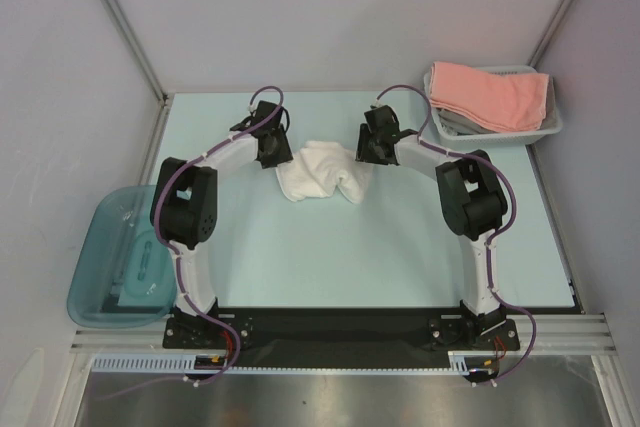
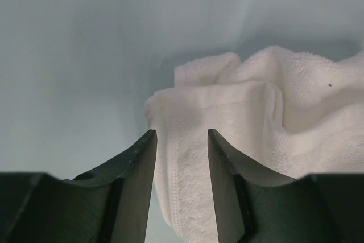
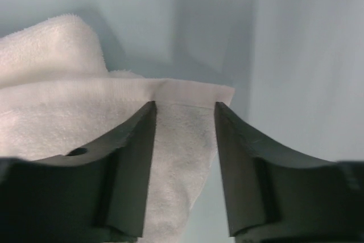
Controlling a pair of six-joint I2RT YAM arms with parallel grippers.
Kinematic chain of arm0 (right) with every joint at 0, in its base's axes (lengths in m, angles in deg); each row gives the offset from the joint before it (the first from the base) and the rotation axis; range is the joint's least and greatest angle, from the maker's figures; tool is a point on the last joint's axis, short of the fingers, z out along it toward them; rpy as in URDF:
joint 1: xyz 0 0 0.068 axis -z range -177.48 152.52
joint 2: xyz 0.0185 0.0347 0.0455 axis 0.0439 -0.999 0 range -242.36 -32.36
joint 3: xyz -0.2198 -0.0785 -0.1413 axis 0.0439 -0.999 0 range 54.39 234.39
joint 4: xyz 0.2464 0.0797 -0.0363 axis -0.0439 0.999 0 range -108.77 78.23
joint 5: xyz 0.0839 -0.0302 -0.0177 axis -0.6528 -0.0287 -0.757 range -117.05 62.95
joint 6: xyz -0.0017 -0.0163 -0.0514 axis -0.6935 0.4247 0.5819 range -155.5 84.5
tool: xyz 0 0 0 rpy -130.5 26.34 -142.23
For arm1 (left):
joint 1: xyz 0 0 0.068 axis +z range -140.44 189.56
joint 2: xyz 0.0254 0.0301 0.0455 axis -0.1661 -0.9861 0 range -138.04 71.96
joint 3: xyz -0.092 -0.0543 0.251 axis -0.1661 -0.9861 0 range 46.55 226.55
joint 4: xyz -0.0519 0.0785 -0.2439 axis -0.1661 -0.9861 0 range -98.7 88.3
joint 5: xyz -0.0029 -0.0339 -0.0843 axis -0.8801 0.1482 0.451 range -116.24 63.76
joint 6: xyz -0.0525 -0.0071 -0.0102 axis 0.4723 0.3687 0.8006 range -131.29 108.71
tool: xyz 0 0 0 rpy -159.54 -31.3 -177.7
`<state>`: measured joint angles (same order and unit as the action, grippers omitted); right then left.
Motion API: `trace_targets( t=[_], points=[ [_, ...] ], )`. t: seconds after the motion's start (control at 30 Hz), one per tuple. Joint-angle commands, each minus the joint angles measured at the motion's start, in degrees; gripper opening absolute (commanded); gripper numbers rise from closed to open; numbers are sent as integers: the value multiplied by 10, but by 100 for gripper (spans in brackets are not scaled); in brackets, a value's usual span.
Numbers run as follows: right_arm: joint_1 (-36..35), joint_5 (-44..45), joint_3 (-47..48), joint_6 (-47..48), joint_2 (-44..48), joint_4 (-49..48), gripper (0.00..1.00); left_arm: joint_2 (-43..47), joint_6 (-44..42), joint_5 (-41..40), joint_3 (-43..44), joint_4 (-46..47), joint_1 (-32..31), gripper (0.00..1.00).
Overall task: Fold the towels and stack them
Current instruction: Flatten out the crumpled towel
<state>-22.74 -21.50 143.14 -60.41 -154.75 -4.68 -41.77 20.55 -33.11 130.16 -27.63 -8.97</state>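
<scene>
I am watching the white towel [image 1: 322,171] lying crumpled near the middle of the tabletop [image 1: 380,257], toward its far edge. My left claw [image 2: 181,135] is straddling a thick fold and my right claw [image 3: 185,105] a thin hemmed corner. Both are released, jaws apart, pinching nothing. The towel is looking soft, light and floppy, so I am judging the hemmed corners the surest hold.

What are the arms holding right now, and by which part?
Nothing is clamped yet. The left gripper and right gripper each straddle an end of the crumpled white towel, jaws apart.
</scene>
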Motion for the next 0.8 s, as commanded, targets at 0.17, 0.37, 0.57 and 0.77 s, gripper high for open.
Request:
trace_targets(
  t=[0.17,0.37,0.57,0.77],
  points=[
    [12,0,12,-8,0,-25,34,-25,17,27,29,17,7,42],
    [13,2,9,-4,3,-25,33,-31,16,19,25,17,7,44],
    [14,23,-2,3,10,-23,50,-31,19,21,32,23,7,24],
    [14,24,-5,2,5,-20,51,-25,16,23,44,19,7,5]
  ],
)
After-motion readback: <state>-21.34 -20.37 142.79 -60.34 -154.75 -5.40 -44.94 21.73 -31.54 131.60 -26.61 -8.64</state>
